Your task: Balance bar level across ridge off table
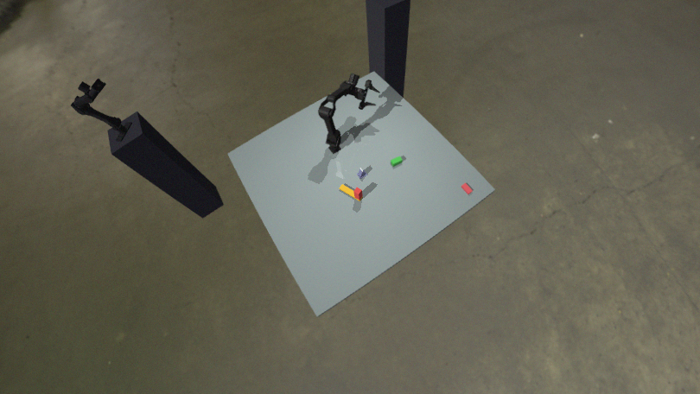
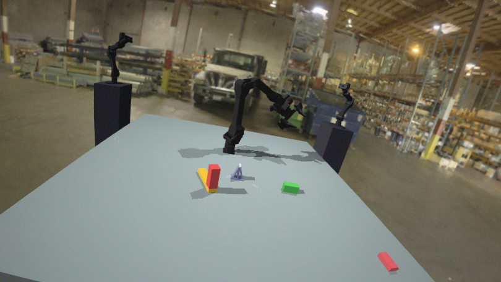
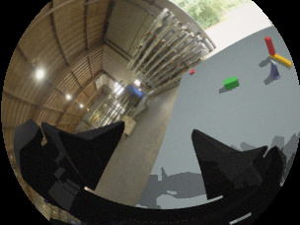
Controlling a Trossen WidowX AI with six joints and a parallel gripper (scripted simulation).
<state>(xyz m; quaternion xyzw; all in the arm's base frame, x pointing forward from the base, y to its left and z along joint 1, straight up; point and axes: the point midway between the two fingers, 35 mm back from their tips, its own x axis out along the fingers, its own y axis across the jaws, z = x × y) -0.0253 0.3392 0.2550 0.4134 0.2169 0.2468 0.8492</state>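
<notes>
The yellow bar (image 1: 346, 189) (image 2: 203, 175) (image 3: 282, 61) lies on the table (image 1: 313, 254) (image 2: 175, 238). A tall red block (image 1: 358, 193) (image 2: 213, 175) (image 3: 269, 45) stands upright at one end of the bar. The small purple ridge (image 1: 361, 173) (image 2: 237, 173) (image 3: 274, 71) stands beside the bar, apart from it, with nothing across its top. My gripper (image 1: 376, 98) (image 2: 300, 120) (image 3: 159, 129) is open and empty, raised high near the table's edge, well away from bar and ridge.
A green block (image 1: 396, 161) (image 2: 290, 187) (image 3: 231, 83) lies to the ridge's right in the top and exterior views. A flat red block (image 1: 467, 188) (image 2: 387, 261) (image 3: 192, 72) lies near a table corner. Dark pedestals (image 1: 166, 163) (image 2: 112, 112) stand off the table.
</notes>
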